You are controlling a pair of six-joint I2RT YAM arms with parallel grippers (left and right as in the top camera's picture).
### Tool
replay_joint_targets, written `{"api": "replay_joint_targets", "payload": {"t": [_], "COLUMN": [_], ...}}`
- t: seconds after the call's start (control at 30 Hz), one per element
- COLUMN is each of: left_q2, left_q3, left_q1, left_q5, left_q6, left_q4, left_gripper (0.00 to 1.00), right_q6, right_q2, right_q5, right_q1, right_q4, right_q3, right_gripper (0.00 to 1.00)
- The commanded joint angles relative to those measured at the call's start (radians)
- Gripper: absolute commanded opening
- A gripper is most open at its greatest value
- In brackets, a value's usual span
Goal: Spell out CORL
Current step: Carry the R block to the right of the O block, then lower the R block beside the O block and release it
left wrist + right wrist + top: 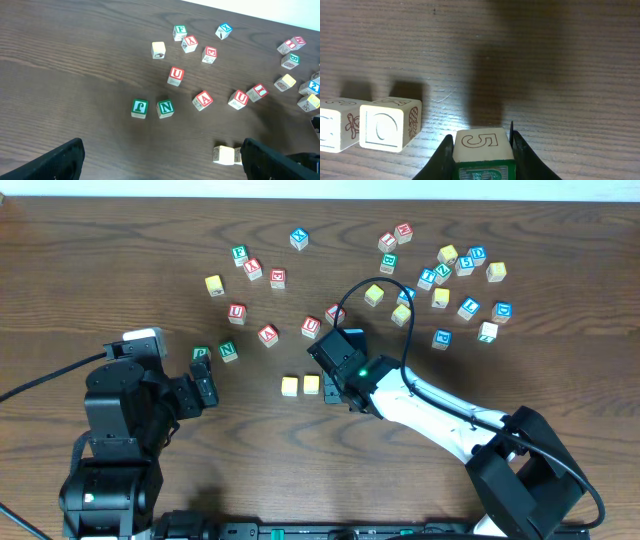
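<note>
Matt wooden blocks [289, 385], dark grained wood table [100, 260]

You are looking down at dark wooden table [90, 250]. Green N block [165, 108] sitting left of centre. Red U block [175, 75] lying just beyond it, slightly apart. Red A block [202, 100] sitting tilted, right of N. Plain yellow block [158, 49] resting farther back. Blue X block [224, 31] sitting farthest, right of yellow.
</note>
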Motion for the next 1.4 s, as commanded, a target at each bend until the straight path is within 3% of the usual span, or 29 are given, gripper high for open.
{"api": "replay_joint_targets", "payload": {"t": [0.0,1.37], "left_q2": [-0.003,-0.003], "left_q3": [0.024,0.024], "left_q1": [0.006,0.006], "left_q5": [-0.009,-0.009], "left_q6": [0.009,0.009], "left_q4": [0.000,0.000], "left_gripper": [0.98,0.98], "right_q6": [0.022,0.029], "right_q2": [0.006,0.078], "right_q5": [0.003,0.056], "right_q1": [-0.004,0.045], "right_q4": [0.006,0.092], "right_q3": [0.001,0.000], "right_gripper": [0.09,0.08]}}
